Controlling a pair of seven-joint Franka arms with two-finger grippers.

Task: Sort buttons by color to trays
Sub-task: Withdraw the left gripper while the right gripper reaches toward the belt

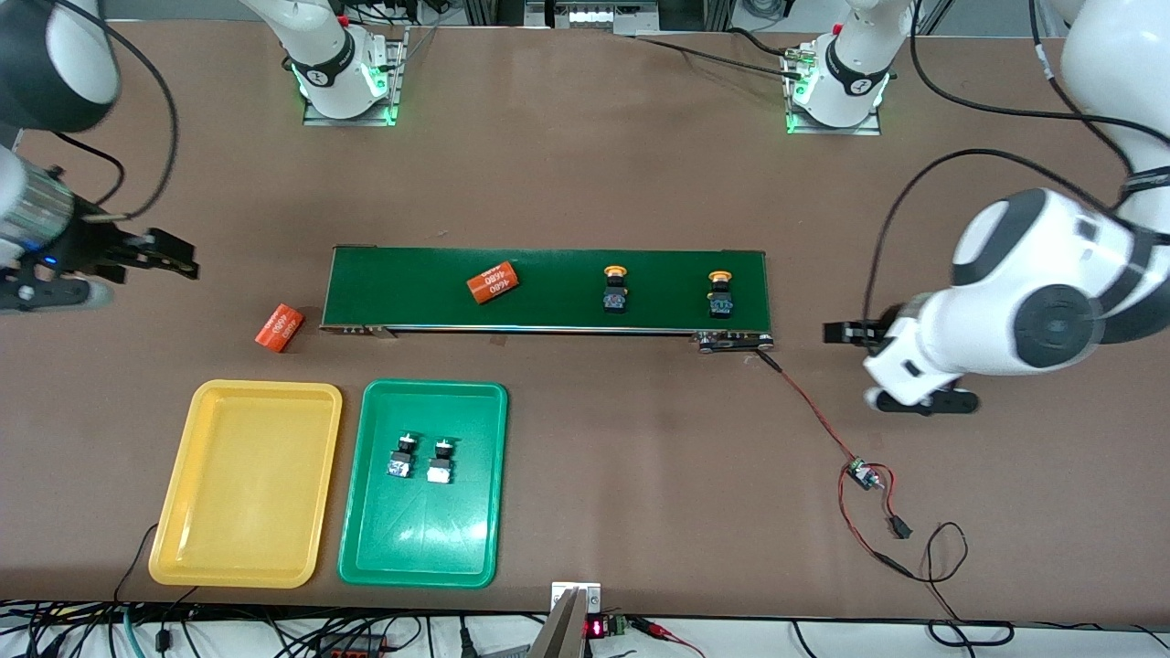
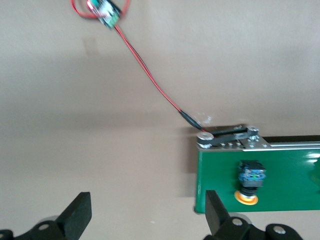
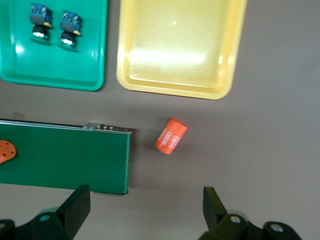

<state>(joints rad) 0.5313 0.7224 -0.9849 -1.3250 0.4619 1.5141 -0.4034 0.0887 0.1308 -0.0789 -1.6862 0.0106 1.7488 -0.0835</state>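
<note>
Brown desk is spanned by a belt carrying two yellow buttons, nearest the spread left hand beside its end, while the right hand is held spread, moving.

The table is brown. The conveyor belt is dark green. On it stand two buttons with yellow-orange caps and black bodies. Two orange cylinders carry white print. One tray is yellow, the other tray is green and holds two black buttons. A thin wire is red and black.
</note>
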